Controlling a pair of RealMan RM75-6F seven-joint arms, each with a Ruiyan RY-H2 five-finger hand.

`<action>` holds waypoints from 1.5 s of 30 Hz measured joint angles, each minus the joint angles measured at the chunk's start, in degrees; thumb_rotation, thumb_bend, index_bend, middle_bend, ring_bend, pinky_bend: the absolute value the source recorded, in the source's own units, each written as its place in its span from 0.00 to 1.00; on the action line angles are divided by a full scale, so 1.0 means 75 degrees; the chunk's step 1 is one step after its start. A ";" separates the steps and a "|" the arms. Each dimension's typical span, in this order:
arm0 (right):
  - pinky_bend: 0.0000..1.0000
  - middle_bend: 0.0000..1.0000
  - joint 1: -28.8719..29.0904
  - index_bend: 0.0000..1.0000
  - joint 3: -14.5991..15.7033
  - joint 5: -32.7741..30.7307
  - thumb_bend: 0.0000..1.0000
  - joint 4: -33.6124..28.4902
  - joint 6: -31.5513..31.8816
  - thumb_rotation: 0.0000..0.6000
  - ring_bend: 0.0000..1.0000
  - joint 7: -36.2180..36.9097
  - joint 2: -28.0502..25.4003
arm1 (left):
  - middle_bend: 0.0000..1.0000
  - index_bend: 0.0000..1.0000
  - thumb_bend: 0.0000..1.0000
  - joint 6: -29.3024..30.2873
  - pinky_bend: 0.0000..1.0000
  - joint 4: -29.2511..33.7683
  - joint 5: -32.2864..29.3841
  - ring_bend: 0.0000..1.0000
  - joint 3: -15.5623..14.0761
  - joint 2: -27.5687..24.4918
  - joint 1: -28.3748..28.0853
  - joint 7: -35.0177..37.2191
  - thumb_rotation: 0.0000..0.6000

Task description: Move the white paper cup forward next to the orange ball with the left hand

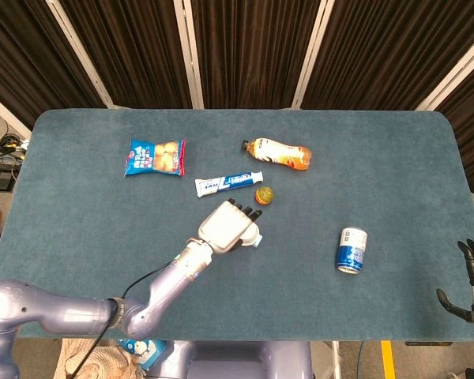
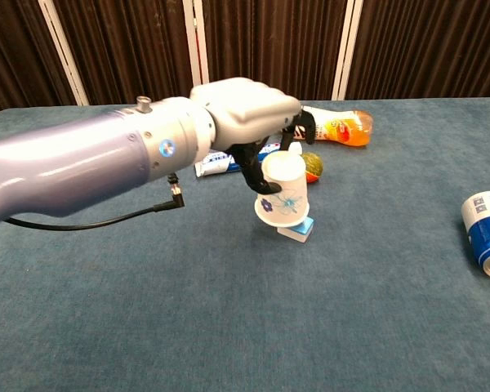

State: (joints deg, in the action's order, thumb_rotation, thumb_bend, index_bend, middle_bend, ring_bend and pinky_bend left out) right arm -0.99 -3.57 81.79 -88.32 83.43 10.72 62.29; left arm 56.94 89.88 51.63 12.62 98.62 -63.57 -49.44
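Left robot hand (image 1: 229, 225), seen from the head camera, covers the white paper cup just short of the orange ball (image 1: 263, 195).

From the chest camera, its fingers (image 2: 253, 175) grip the upside-down white paper cup (image 2: 282, 194) near its closed top, lifted above the worktop (image 2: 229, 327) over a small blue block (image 2: 298, 231). Thin paper likely crushes easily, so a light squeeze suits it.

White paper cup (image 2: 282, 193) with blue flower print, orange ball (image 2: 312, 165), teal table (image 2: 229, 327), blue-and-white can (image 2: 485, 233).
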 measured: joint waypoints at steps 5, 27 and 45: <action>0.03 0.00 0.0006 0.00 0.0010 0.0027 0.31 -0.0018 -0.0004 1.00 0.00 0.0037 -0.0019 | 0.37 0.23 0.28 -0.0175 0.42 -0.0474 -0.0179 0.46 0.0056 0.0479 -0.0266 -0.0035 1.00; 0.04 0.00 0.0016 0.00 0.0036 0.0078 0.31 -0.0044 0.0014 1.00 0.00 -0.0004 -0.0023 | 0.12 0.09 0.17 0.0259 0.22 -0.0642 -0.0741 0.19 -0.0140 0.0862 -0.0459 -0.0723 1.00; 0.04 0.00 -0.0009 0.00 -0.0009 -0.0023 0.31 -0.0013 0.0099 1.00 0.00 -0.0245 0.0053 | 0.04 0.03 0.13 0.2877 0.17 0.2054 0.0844 0.12 -0.0939 -0.2213 0.1494 -0.0272 1.00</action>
State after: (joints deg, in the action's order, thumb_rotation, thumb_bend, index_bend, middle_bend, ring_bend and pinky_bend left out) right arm -1.06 -3.64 81.62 -88.42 84.17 8.89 62.68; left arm 78.51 105.29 57.96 5.58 82.02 -52.36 -51.48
